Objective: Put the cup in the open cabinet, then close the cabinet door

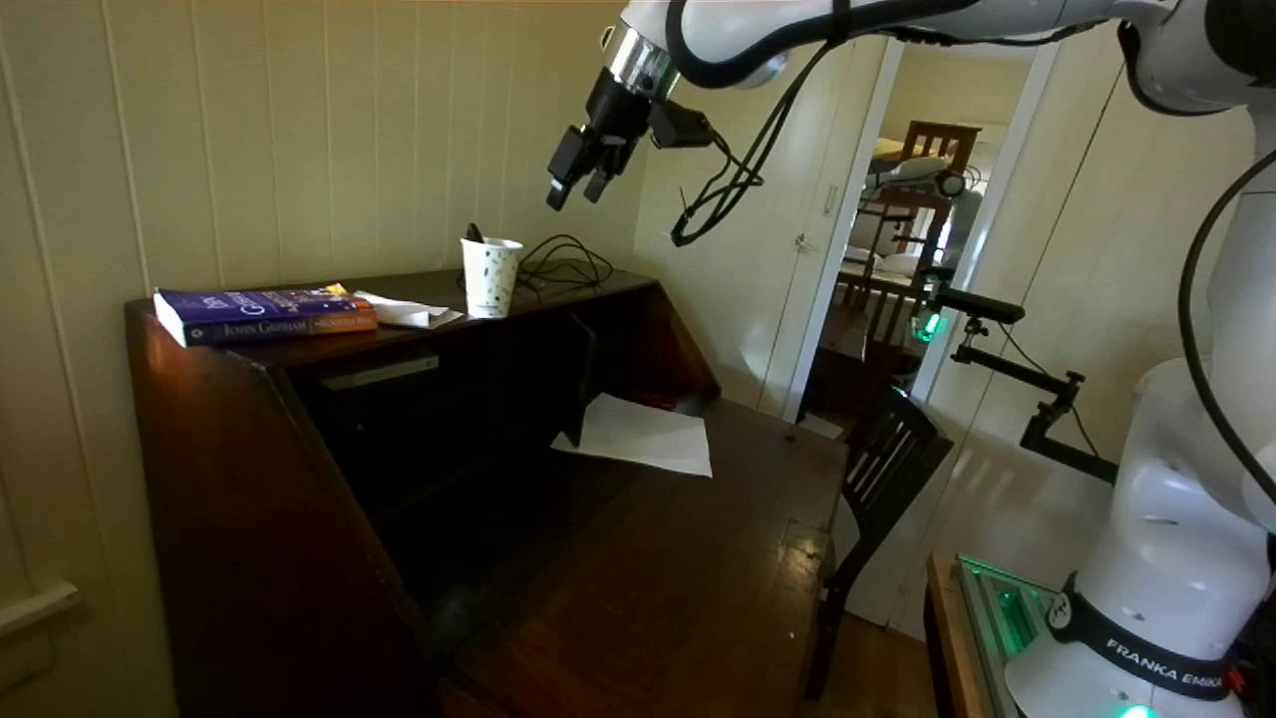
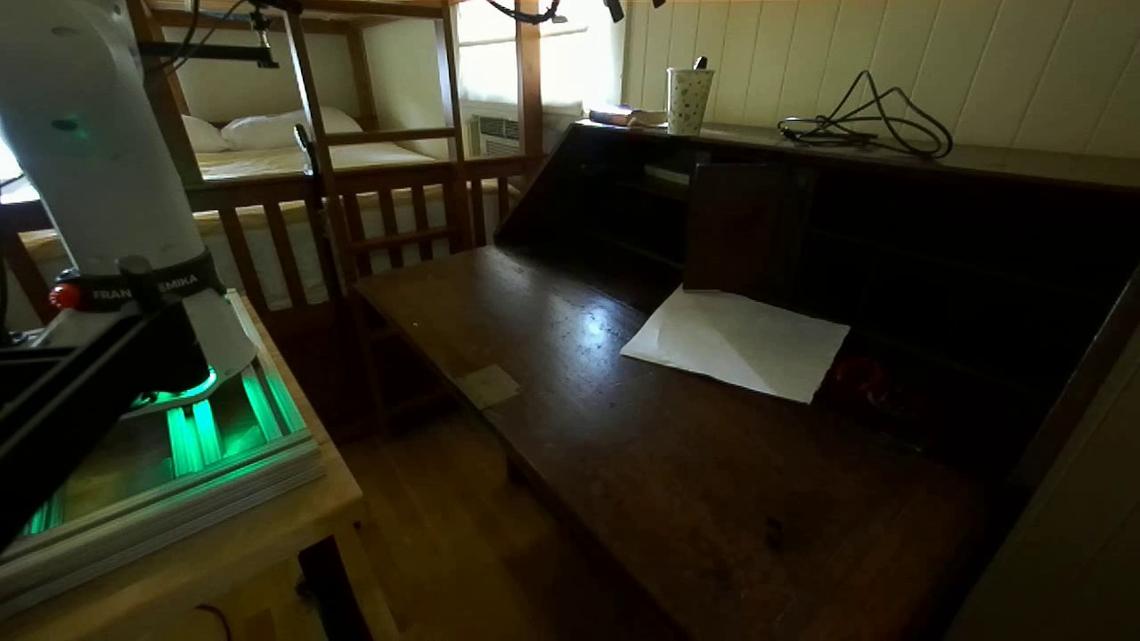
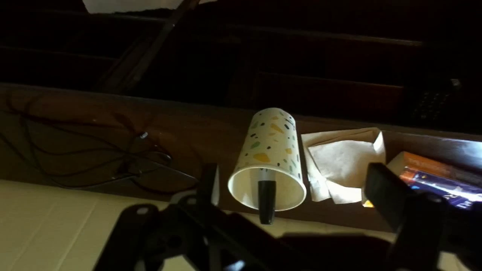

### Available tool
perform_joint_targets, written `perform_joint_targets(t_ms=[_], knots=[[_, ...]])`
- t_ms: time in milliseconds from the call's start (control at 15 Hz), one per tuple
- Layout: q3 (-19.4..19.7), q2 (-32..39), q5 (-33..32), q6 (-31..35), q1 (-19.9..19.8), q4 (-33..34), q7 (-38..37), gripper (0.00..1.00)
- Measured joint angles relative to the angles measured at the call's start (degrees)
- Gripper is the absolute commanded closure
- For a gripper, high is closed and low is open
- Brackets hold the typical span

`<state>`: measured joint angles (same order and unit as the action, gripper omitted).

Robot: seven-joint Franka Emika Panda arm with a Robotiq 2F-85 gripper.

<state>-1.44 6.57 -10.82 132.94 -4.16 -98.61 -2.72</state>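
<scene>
- Black fingers (image 3: 382, 194), lower wrist view: wide apart, holding nothing.
- Marker (image 3: 266, 203) in the white cup (image 3: 270, 145), centre, atop the cabinet (image 3: 211, 131): struck on approach, it might tip the cup.
- Creased paper (image 3: 340, 163), right: might snag the fingers.

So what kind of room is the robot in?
It looks like a bedroom, probably in someone's home. In an exterior view there's a wooden bunk bed with a ladder for climbing up, and white pillows lie on the bed.
</scene>
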Motion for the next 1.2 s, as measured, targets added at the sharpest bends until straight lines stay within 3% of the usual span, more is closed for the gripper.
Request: perform_joint_targets(t_ms=[267,467,800,1200], knots=[[-1.5,1.5,7.9,0.3,-2.0,0.8,16.8,0.00],[-0.6,3.8,9.9,-4.4,-3.2,4.0,27.8,0.00],[0.1,4.5,9.9,-4.7,-2.6,4.6,28.1,0.00],[0.7,6.4,6.9,-4.0,-2.5,5.9,37.7,0.00]])
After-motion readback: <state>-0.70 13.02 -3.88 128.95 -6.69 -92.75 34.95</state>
